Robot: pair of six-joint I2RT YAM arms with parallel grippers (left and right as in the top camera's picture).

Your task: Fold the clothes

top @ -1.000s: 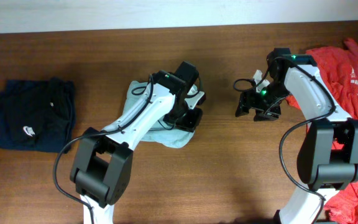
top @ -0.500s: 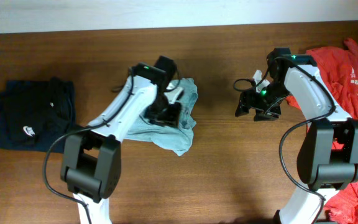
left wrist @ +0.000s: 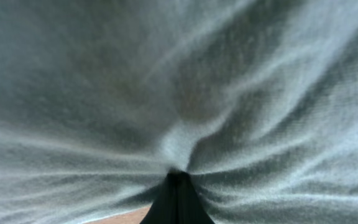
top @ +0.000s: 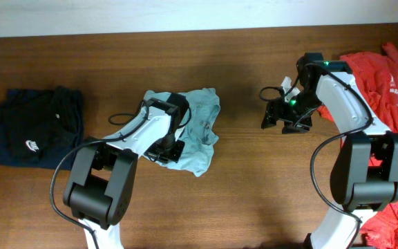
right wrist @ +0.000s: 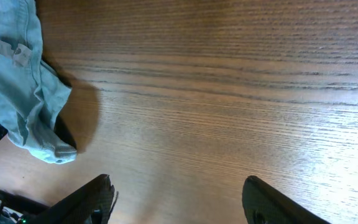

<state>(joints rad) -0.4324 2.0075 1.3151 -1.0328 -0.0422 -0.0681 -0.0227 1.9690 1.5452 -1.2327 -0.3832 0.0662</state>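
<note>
My left fingers are clamped on the teal shirt; my right fingers are spread wide, holding nothing.
The shirt lies crumpled near the middle of the table, its cloth filling my left wrist view. A dark folded garment sits far left, and a red one far right.
</note>
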